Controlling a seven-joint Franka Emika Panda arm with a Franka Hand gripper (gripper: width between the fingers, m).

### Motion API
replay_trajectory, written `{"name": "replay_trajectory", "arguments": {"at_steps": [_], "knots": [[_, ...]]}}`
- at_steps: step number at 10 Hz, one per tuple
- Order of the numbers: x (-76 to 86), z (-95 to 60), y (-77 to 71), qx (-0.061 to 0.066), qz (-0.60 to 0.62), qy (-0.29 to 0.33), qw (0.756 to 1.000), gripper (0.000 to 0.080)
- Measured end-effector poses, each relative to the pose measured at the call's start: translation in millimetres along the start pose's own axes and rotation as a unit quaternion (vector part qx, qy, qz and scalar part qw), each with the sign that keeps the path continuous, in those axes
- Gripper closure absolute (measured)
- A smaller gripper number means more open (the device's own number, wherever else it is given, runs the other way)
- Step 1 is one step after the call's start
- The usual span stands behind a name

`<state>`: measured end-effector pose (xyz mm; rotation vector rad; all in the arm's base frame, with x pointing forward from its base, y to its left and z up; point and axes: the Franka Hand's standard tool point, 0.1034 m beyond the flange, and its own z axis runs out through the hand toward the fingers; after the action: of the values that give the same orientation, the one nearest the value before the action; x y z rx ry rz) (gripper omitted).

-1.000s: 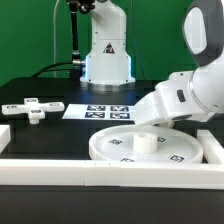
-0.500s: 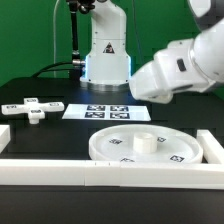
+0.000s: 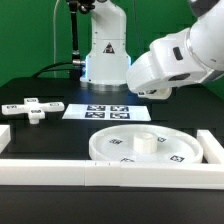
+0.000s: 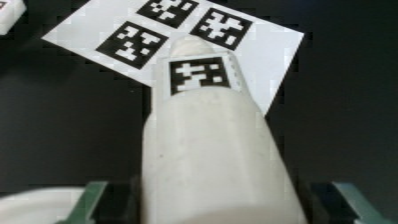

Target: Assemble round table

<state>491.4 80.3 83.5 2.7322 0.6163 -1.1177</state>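
The gripper (image 4: 214, 203) holds the leg (image 4: 210, 130) between its fingers (image 4: 103, 200), above the marker board (image 3: 80, 111). The round disc (image 3: 98, 148) lies nearer. The cross foot (image 3: 33, 108) lies at the exterior view's left.

A robotics lab: a robot arm base (image 3: 107, 55) on a black table (image 3: 30, 135), a green backdrop (image 3: 30, 40), the tagged marker board (image 3: 105, 111).

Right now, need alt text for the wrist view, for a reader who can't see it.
A white cylinder leg with a square tag near its far end stretches away from the camera, between the fingers of the gripper; whether they clamp it is unclear. Beyond it the marker board lies on the black table.
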Motion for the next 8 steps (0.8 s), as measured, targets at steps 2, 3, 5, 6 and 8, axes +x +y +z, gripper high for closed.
{"name": "replay_trajectory", "arguments": {"at_steps": [2, 3, 5, 6, 8], "knots": [[-5.8, -12.0, 4.0, 0.043, 0.019, 0.026, 0.999, 0.0386], [-7.2, -19.7, 6.5, 0.061, 0.030, 0.039, 0.997, 0.0386], [-2.3, -40.5, 17.3, 0.046, 0.033, 0.139, 0.989, 0.0386], [-1.5, -40.1, 18.8, 0.040, 0.036, 0.178, 0.983, 0.0386], [1.3, -41.5, 22.0, 0.028, 0.042, 0.240, 0.969, 0.0386]]}}
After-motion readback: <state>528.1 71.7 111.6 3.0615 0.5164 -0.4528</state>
